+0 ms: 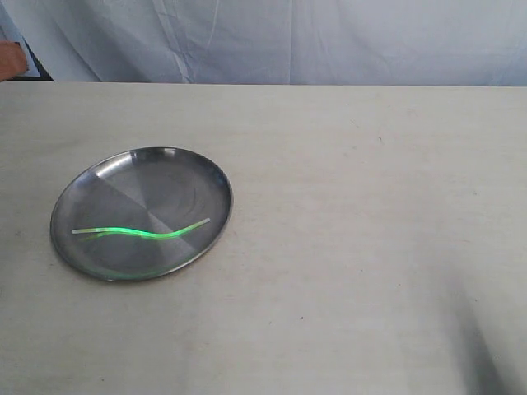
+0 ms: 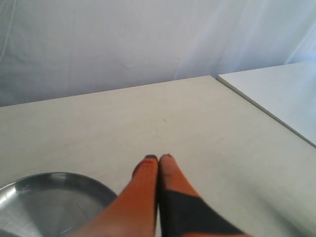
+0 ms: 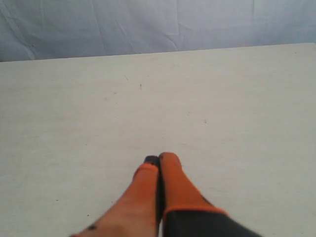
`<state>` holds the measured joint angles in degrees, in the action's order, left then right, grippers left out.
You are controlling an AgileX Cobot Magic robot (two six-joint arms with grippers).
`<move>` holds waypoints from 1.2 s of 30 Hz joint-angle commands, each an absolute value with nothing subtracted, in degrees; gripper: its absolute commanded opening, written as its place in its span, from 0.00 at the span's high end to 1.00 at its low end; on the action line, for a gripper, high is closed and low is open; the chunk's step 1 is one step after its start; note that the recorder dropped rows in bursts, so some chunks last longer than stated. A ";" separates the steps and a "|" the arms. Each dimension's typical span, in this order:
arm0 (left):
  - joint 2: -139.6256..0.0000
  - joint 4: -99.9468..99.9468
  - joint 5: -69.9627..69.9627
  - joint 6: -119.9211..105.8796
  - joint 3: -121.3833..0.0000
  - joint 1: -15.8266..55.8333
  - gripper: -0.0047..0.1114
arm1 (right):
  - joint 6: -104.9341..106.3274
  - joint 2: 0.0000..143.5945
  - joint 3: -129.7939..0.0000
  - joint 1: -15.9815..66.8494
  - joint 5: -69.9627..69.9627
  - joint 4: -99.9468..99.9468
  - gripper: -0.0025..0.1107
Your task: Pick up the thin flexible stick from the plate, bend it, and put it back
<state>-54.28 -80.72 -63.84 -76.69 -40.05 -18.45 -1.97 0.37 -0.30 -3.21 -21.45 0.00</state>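
Note:
The round steel plate (image 1: 90,185) lies on the left half of the table. Across its near half lies the stick (image 1: 140,231), a thin wavy rod glowing green with pale ends. Only my left gripper appears in the exterior view. In the left wrist view my left gripper (image 2: 158,157) is shut with nothing between its orange fingers, above bare table beside the rim of the plate (image 2: 74,178); the stick is out of that view. My right gripper (image 3: 159,158) is shut and empty too, over bare tabletop, with no plate or stick in its view.
A pale blue cloth (image 1: 329,41) hangs behind the light table (image 1: 370,247). The orange tip of my left gripper shows at the far left edge of the exterior view. A second pale surface (image 2: 276,94) adjoins the table's edge in the left wrist view.

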 commanded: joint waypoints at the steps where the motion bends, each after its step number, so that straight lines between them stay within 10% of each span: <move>1: -54.04 -79.48 -64.01 -76.93 -39.83 -18.15 0.96 | -1.52 0.00 0.00 -3.41 -20.79 0.00 0.99; 12: -54.04 -79.19 -63.90 -76.93 -39.83 -17.41 0.96 | -1.52 0.00 0.00 -3.41 -20.79 0.00 0.99; 25: -39.93 -65.21 -32.44 -68.77 -39.48 7.00 0.96 | -1.52 0.00 0.00 -3.41 -20.79 0.00 0.99; 36: -34.40 -47.22 -29.17 -43.46 -35.48 7.68 0.96 | -1.52 0.00 0.00 -3.41 -20.79 -0.59 0.99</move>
<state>-35.51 -53.57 -33.44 -51.45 -37.72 7.44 -1.87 0.37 -0.30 -3.21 -21.45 -0.33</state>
